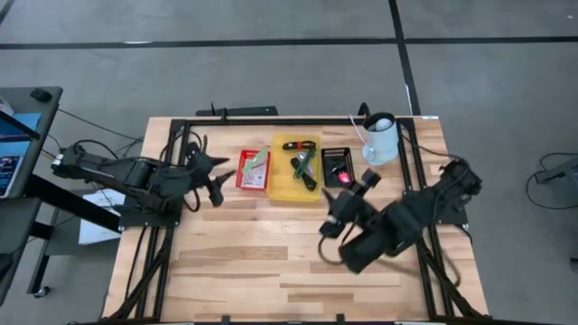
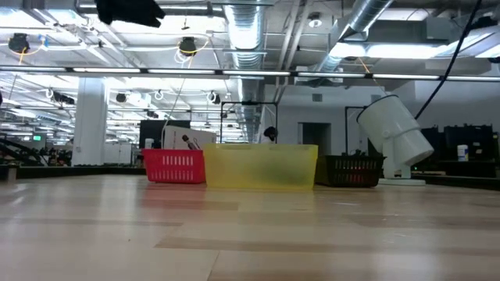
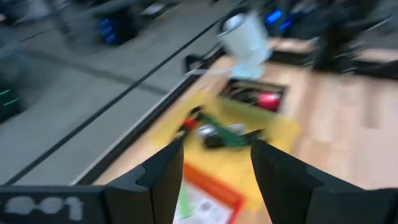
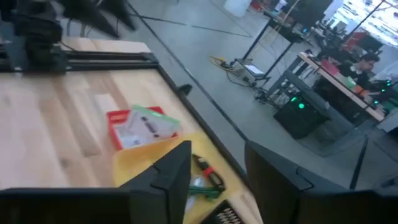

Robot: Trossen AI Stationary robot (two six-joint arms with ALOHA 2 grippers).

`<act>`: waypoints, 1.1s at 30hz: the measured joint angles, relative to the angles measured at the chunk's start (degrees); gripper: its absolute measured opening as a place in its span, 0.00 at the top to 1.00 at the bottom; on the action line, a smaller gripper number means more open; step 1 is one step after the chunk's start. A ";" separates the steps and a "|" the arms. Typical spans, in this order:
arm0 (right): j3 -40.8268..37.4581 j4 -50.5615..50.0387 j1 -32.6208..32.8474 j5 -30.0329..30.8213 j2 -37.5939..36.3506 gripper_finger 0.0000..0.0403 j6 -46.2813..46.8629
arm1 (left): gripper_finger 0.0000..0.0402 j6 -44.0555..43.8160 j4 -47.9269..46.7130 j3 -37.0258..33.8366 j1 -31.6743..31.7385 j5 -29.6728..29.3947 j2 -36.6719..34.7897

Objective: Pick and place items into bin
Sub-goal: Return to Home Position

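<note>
Three small bins stand in a row at the table's far side. The red bin (image 1: 254, 169) holds a white printed packet (image 4: 144, 129). The yellow bin (image 1: 300, 170) holds green-and-black handled tools (image 1: 305, 168), also seen as tools (image 3: 225, 133) in the left wrist view. The black bin (image 1: 337, 166) holds a pink-red piece (image 1: 343, 176). My left gripper (image 1: 219, 178) is open, just left of the red bin. My right gripper (image 1: 357, 185) is open, over the near right corner of the black bin. Neither holds anything.
A white tilted cylinder-shaped device (image 1: 381, 137) with a cable stands at the far right, beside the black bin. Dark rails run along the table's left, right and far edges. The near half of the wooden tabletop (image 1: 271, 271) is bare wood.
</note>
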 joint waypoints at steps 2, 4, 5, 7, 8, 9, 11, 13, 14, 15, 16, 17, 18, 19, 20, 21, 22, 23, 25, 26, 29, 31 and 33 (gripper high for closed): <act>-1.33 0.15 -1.11 -0.80 -2.99 0.66 -2.61 | 0.55 3.52 8.47 -5.47 -0.53 3.11 -3.60; -3.60 1.50 -2.74 -3.42 -6.08 0.70 -5.95 | 0.55 7.48 16.59 -11.22 -0.93 6.78 -6.73; -5.09 2.64 -3.62 -4.90 -7.84 0.71 -7.57 | 0.55 9.12 20.48 -13.94 -1.04 8.72 -8.01; -8.72 6.65 -5.51 -8.54 -11.64 0.74 -12.05 | 0.55 11.25 27.31 -19.23 -1.08 12.70 -9.75; -10.87 10.02 -6.66 -10.90 -13.89 0.75 -15.03 | 0.55 11.88 29.56 -21.38 -1.08 13.80 -10.33; -13.16 13.83 -7.77 -13.87 -16.22 0.76 -18.43 | 0.55 12.08 31.73 -23.39 -1.08 14.45 -10.90; -18.37 22.94 -9.94 -20.18 -21.21 0.78 -25.94 | 0.55 12.16 34.76 -26.36 -1.08 14.40 -11.86; -24.11 33.59 -12.25 -26.63 -26.12 0.79 -33.32 | 0.55 12.30 36.48 -28.72 -1.06 14.34 -12.50; -27.18 38.44 -13.43 -29.62 -28.68 0.80 -36.68 | 0.55 12.37 36.99 -29.65 -1.06 14.35 -12.78; -30.51 43.52 -14.60 -32.66 -31.26 0.80 -39.75 | 0.55 12.39 37.82 -30.46 -1.06 14.36 -13.01; -33.84 48.58 -15.88 -35.69 -33.75 0.80 -42.35 | 0.55 12.37 38.87 -31.17 -1.07 14.50 -13.31; -37.04 53.12 -17.25 -38.58 -36.12 0.80 -44.41 | 0.55 12.36 40.14 -32.04 -1.06 14.68 -13.78; -40.45 57.35 -18.71 -41.66 -38.43 0.80 -46.14 | 0.55 12.40 41.51 -32.96 -1.06 15.15 -14.30; -43.76 60.85 -20.12 -44.38 -40.56 0.80 -47.36 | 0.55 12.50 42.59 -33.91 -1.06 15.91 -14.82; -46.93 63.73 -21.49 -46.54 -42.48 0.80 -48.19 | 0.55 12.68 43.34 -34.73 -1.06 16.55 -15.44; -50.00 66.20 -22.90 -48.04 -44.19 0.80 -48.65 | 0.55 12.92 44.46 -35.62 -1.06 17.18 -16.13; -53.08 68.36 -24.18 -49.14 -45.87 0.80 -48.77 | 0.55 13.20 45.80 -36.46 -1.06 17.71 -16.92; -55.98 70.11 -25.45 -49.86 -47.33 0.80 -48.79 | 0.55 13.48 46.97 -37.29 -1.06 18.20 -17.71; -61.46 73.61 -27.76 -50.48 -49.90 0.80 -48.40 | 0.55 13.59 48.55 -39.14 -1.06 19.13 -19.40; -64.21 75.36 -28.86 -50.74 -51.05 0.80 -48.33 | 0.55 13.64 49.12 -40.04 -1.06 19.57 -20.14; -71.95 80.98 -31.64 -51.97 -53.98 0.80 -47.63 | 0.55 14.40 51.47 -42.95 -1.06 20.55 -22.08; -76.61 85.48 -33.58 -54.16 -55.61 0.80 -46.48 | 0.55 14.50 53.35 -45.20 -1.06 20.57 -23.31; -81.01 89.38 -35.64 -57.03 -57.43 0.80 -45.37 | 0.55 15.08 56.00 -47.54 -1.06 20.57 -24.40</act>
